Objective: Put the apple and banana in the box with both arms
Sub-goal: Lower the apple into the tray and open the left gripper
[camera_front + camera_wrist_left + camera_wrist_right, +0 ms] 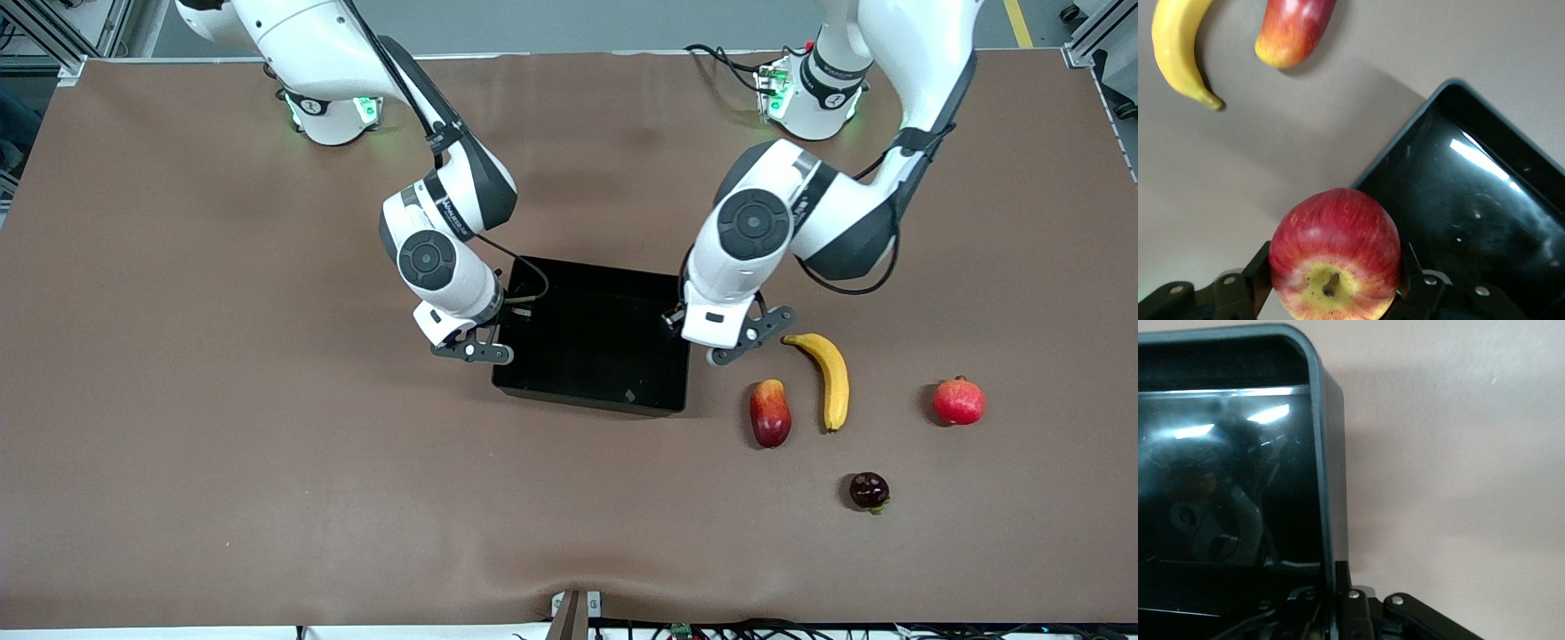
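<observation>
Left wrist view shows the left tool (1335, 293) clamped on the apple (1335, 253) over the box (594, 333) edge, banana (828, 378) on the table (222, 444); right wrist view shows the right tool (476, 347) shut on the box's wall

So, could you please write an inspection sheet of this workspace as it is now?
Surface: brown table, slightly wrinkled at the edge nearest the front camera.
Job's things: apple held in left gripper beside the box wall; banana on the table; box holds no fruit.
Clutter: elongated red-yellow fruit, red round fruit, dark round fruit.
Grippers: right gripper shut on the box's wall at the right arm's end.
Cables: on both arms and near the left arm's base.
Surroundings: metal frame corners.
</observation>
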Controlling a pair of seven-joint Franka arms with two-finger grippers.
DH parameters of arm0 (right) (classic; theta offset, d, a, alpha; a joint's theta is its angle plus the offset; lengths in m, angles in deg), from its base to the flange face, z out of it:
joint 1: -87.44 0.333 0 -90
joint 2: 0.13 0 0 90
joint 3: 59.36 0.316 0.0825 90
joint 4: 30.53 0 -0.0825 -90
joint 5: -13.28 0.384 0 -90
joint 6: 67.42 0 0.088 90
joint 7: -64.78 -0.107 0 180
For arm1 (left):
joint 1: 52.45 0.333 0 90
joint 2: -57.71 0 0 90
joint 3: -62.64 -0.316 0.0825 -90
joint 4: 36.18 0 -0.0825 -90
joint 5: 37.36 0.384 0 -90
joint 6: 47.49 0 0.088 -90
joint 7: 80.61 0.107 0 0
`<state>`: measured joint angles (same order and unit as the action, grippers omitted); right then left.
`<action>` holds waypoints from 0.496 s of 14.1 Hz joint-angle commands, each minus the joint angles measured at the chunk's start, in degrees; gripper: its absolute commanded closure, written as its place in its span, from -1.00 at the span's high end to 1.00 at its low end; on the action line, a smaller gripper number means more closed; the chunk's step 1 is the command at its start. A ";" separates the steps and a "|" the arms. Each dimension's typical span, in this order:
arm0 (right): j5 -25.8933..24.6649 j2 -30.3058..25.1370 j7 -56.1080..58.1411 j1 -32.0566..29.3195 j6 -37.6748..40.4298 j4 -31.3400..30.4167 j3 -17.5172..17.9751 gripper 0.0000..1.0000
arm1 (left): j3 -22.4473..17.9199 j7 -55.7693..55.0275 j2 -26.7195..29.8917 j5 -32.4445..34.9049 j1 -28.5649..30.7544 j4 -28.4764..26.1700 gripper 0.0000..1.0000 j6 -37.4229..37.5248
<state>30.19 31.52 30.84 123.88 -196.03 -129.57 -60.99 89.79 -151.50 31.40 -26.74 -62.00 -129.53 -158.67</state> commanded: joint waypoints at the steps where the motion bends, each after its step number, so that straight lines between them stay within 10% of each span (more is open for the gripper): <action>1: 3.39 -2.21 -0.16 1.01 -2.44 -3.26 -0.56 -1.00 | 0.01 -4.42 -2.34 1.07 -1.78 1.95 -1.00 0.96; 2: 3.39 -2.03 -0.16 1.01 -2.35 -3.26 -0.56 -0.47 | 0.01 -6.09 -3.30 1.16 -2.74 2.21 -1.00 0.78; 3: 3.39 -2.03 -0.16 1.01 -2.27 -3.26 -0.56 0.53 | -0.08 -7.76 -4.44 1.34 -3.88 2.73 -1.00 0.61; 4: 3.39 -2.03 -0.16 1.01 -2.18 -3.26 -0.56 1.00 | -0.25 -8.99 -5.58 1.34 -4.85 3.52 -1.00 0.52; 7: 3.31 -2.12 -0.07 1.01 -2.00 -3.17 -0.56 1.00 | -0.43 -11.46 -8.05 1.43 -5.65 4.23 -1.00 -2.11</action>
<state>32.22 31.34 30.80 124.19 -197.70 -131.00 -61.03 89.63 -160.82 25.58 -26.74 -66.98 -127.67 -159.62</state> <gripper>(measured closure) 0.467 0.238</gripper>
